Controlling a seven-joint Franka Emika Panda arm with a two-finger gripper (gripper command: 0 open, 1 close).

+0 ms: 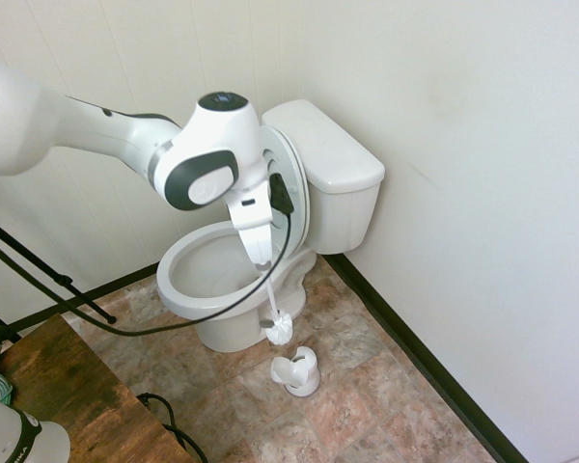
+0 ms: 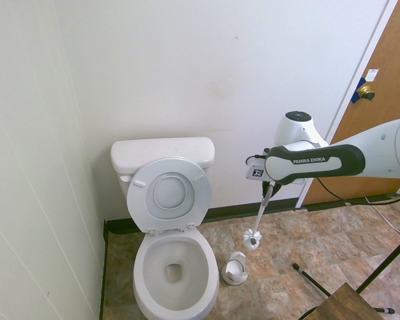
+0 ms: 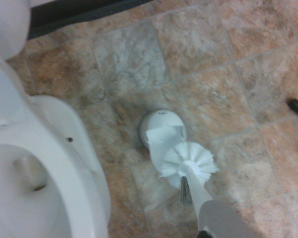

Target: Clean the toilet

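"FRANKA EMIKA" in white letters on the arm's dark band (image 2: 313, 161), nothing else legible
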